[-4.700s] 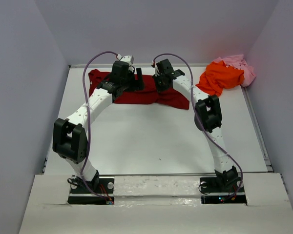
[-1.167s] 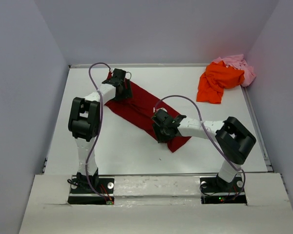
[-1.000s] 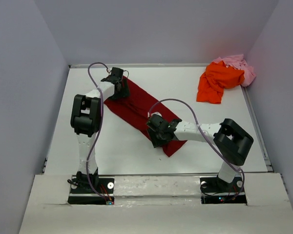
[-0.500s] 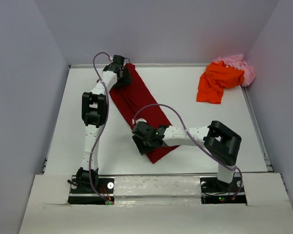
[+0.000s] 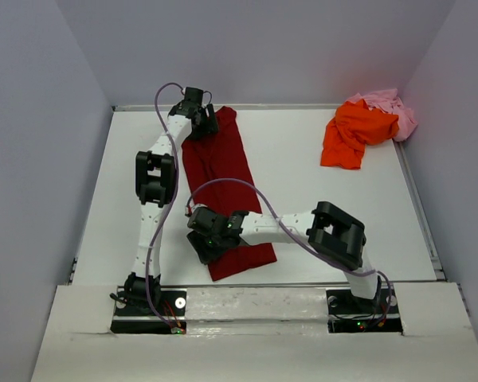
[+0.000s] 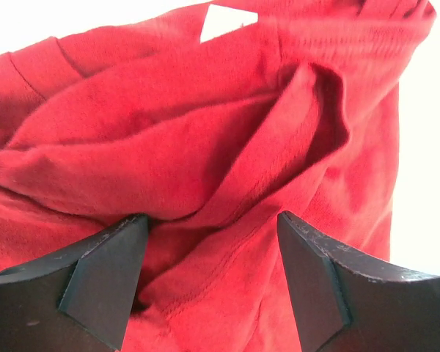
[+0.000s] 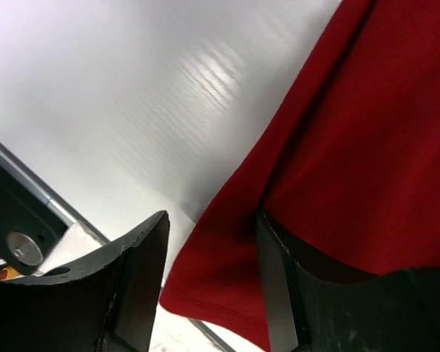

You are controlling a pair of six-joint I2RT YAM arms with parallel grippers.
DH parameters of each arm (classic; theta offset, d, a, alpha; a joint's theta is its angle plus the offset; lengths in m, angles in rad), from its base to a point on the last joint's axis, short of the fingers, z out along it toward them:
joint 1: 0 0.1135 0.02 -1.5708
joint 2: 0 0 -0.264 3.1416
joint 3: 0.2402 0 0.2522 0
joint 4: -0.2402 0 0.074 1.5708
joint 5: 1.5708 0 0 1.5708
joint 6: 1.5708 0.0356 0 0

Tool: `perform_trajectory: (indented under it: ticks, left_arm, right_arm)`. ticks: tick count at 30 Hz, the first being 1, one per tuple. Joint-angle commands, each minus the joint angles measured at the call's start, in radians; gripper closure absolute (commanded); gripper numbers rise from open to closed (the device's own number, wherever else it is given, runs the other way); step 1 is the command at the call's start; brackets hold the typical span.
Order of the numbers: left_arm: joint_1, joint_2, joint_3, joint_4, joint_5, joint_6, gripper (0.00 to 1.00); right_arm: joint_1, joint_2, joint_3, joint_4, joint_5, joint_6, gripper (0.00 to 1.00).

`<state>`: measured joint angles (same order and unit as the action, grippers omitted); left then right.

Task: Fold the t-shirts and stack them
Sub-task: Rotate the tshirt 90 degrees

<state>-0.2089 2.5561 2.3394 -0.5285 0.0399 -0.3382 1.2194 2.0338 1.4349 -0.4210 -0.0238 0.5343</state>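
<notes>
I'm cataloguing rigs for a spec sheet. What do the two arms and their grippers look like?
The left arm and right arm match: white tubular links joined by bulky black joint housings. A lilac cable loops loosely along each. The left gripper and right gripper are black, each with two flat, wedge-shaped matte fingers. No markings are legible.

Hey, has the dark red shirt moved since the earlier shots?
Yes. The dark red shirt has swung from lying along the far edge of the table to running lengthwise, one end now by the near edge.
</notes>
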Motion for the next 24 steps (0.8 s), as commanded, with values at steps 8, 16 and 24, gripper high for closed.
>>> perform_trajectory:
  ticks: [8,16,24]
  left_arm:
    - [-0.017,-0.091,0.086,0.058,0.039,0.025,0.20]
    - [-0.021,-0.472,-0.056,0.150,-0.126,0.037,0.19]
    - [-0.072,-1.020,-0.645,0.285,-0.245,0.084,0.17]
  right_arm:
    - [0.043,0.053,0.065,-0.070,-0.061,-0.045,0.44]
    - [0.043,-0.105,0.119,-0.128,0.096,-0.115,0.43]
    - [-0.169,-0.158,0.240,-0.118,0.259,-0.229,0.41]
